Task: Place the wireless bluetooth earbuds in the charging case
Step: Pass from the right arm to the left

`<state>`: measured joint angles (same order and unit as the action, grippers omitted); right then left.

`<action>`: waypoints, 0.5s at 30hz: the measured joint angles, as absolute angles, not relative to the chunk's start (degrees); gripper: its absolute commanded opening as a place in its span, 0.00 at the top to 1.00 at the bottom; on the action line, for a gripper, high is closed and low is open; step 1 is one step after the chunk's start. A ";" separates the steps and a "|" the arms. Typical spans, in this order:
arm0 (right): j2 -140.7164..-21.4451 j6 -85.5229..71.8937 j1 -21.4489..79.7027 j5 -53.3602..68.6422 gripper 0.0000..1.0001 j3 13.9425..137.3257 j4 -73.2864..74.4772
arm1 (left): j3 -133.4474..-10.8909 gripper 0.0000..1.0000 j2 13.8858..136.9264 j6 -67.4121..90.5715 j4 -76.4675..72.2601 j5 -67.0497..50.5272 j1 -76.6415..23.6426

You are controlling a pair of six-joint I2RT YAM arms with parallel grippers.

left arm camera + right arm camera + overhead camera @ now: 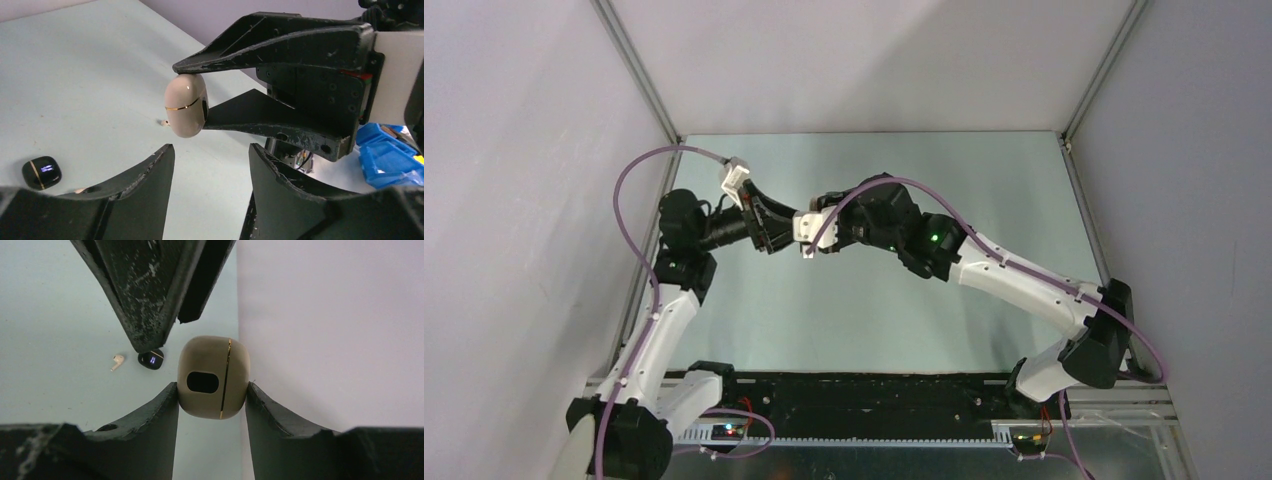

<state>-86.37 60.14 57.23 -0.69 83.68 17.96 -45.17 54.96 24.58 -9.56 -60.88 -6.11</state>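
My right gripper (212,390) is shut on a closed pale cream charging case (213,377) with a gold seam, held in the air above the table. In the left wrist view the same case (186,105) sits between the right gripper's black fingers (260,45). My left gripper (210,160) is open and empty, just short of the case. One cream earbud (117,361) lies on the table beside a closed black case (151,359). The black case also shows in the left wrist view (41,172). The black earbuds are out of view. Both grippers meet above mid-table (789,235).
The pale green table (874,300) is boxed in by grey walls at the back and sides. A blue bin (390,155) shows at the right edge of the left wrist view. Purple cables loop over both arms.
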 measured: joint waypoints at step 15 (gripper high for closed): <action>-84.68 62.67 59.83 -1.58 0.67 82.46 16.19 | -45.82 0.53 59.37 32.80 -14.90 -59.70 -9.41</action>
<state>-84.68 62.67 59.83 -1.58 82.46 16.19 -45.82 59.37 32.80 -14.90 -59.70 -9.41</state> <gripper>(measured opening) 0.508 0.526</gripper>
